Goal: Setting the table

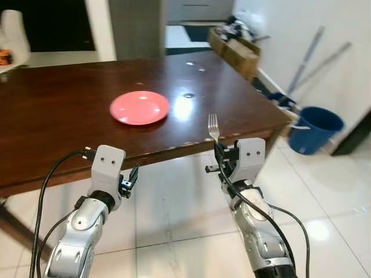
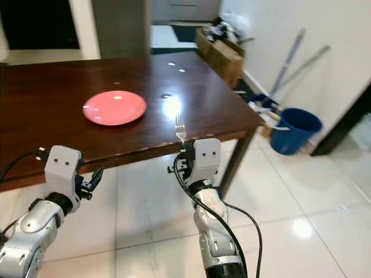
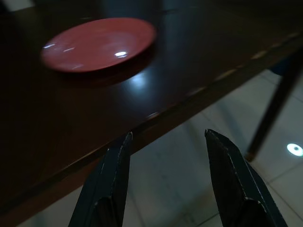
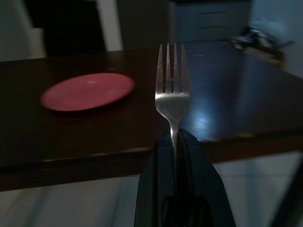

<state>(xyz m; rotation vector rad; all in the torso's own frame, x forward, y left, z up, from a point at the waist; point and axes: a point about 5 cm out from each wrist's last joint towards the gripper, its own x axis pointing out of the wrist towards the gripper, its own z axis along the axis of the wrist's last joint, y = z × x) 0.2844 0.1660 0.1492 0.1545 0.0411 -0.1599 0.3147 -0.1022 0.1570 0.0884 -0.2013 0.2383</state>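
Observation:
A red plate (image 1: 139,107) lies on the dark wooden table (image 1: 69,133), right of its middle and empty. My right gripper (image 1: 219,152) is shut on a silver fork (image 1: 213,127), holding it about level with tines forward, just in front of the table's near edge and right of the plate. In the right wrist view the fork (image 4: 173,94) is between the closed fingers with the plate (image 4: 87,90) beyond. My left gripper (image 1: 133,175) is open and empty, held below the table's front edge, in front of the plate (image 3: 99,42).
A blue bucket (image 1: 315,129) and long-handled mops (image 1: 313,61) stand by the right wall. Cardboard boxes (image 1: 235,52) with clutter sit beyond the table's far right corner. A table leg (image 2: 232,159) stands at the near right corner. White tiled floor lies below my arms.

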